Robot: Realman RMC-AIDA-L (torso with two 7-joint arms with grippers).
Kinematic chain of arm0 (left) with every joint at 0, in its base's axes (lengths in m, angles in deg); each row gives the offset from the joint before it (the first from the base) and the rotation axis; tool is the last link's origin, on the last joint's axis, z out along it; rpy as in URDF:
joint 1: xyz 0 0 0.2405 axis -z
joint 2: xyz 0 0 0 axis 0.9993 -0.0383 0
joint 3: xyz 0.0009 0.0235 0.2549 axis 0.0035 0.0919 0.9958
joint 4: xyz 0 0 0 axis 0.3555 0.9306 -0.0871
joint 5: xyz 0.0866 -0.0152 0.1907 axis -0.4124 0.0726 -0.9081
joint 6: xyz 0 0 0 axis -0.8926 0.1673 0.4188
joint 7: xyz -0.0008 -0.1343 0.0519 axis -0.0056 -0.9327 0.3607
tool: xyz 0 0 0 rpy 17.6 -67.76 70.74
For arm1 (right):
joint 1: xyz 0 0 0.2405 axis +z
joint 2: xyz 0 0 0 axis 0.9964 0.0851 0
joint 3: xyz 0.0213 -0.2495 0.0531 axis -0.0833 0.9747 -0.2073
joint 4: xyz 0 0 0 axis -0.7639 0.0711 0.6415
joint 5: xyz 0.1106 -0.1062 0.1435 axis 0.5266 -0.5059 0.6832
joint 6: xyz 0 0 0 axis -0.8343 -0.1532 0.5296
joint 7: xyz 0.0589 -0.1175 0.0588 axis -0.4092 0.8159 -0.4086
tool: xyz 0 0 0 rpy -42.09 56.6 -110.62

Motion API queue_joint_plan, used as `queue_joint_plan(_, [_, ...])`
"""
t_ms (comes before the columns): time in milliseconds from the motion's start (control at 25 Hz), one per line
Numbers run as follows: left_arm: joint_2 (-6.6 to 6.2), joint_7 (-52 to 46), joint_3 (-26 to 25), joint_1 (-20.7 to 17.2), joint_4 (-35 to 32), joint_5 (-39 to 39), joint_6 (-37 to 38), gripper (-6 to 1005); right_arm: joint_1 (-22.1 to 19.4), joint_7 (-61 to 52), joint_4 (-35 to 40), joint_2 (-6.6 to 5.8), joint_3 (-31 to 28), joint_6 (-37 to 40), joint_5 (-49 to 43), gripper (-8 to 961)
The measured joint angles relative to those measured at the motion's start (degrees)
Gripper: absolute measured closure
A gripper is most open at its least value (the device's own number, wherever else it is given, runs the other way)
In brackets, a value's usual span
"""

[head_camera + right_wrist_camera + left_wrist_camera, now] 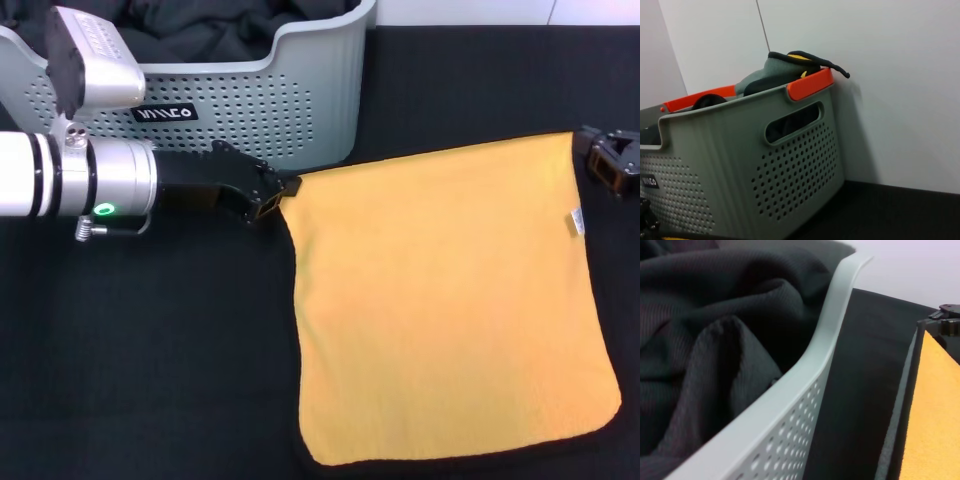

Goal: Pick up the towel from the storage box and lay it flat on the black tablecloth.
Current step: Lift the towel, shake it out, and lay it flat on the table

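The towel (pixel 450 300) lies spread on the black tablecloth (pixel 150 360), orange-yellow face up, with its white tag (pixel 576 222) near the right edge. My left gripper (pixel 268 200) is shut on its far left corner, just in front of the storage box (pixel 290 100). My right gripper (pixel 600 160) is shut on the far right corner. In the left wrist view the towel's far edge (pixel 935 405) is slightly raised and shows its grey underside, with the right gripper (pixel 946 320) at its end.
The storage box holds a black fabric heap (pixel 200 30), also seen in the left wrist view (pixel 715 340). In the right wrist view the box (pixel 740 175) has orange handles, and a grey-and-yellow cloth (pixel 790 62) hangs over its rim by a white wall.
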Motion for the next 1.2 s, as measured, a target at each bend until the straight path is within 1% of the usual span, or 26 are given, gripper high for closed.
queue_joint_plan(160, [0.43, -0.01, -0.02, 0.42, -0.08, -1.28, -0.86, 972, 0.66, -0.49, 0.00, 0.05, 0.06, 0.84, -0.92, 897])
queue_joint_plan(200, [0.43, -0.01, -0.02, 0.42, -0.08, -1.28, -0.86, 971, 0.90, -0.69, 0.00, 0.15, 0.08, 1.04, -1.38, 895])
queue_joint_plan(240, [0.83, -0.01, -0.02, 0.56, -0.09, -2.08, -1.36, 971, 1.15, -1.03, 0.00, 0.24, 0.10, 1.46, -1.93, 892])
queue_joint_plan(400, [1.28, 0.01, -0.01, 0.67, -0.09, -2.71, -1.69, 971, 1.61, -1.65, 0.02, 0.66, 0.12, 2.43, -3.56, 884])
queue_joint_plan(560, [1.35, 0.03, -0.10, 0.70, -0.08, -2.70, -1.74, 969, 1.68, -1.52, 0.03, 1.00, -0.06, 2.57, -3.80, 875])
queue_joint_plan(760, [1.35, 0.23, -0.51, 0.45, -0.06, -2.03, -2.03, 965, 1.13, -1.29, 0.03, 1.05, -0.33, 2.99, -3.68, 864])
queue_joint_plan(1000, [1.72, 0.44, -0.54, 0.27, -0.06, -1.36, -2.97, 961, 0.90, -1.34, 0.02, 1.06, -0.40, 3.91, -3.36, 851])
queue_joint_plan(1200, [1.77, 0.55, -0.54, 0.26, -0.06, -1.32, -3.03, 957, 0.90, -1.40, -0.01, 1.06, -0.39, 3.95, -3.32, 840])
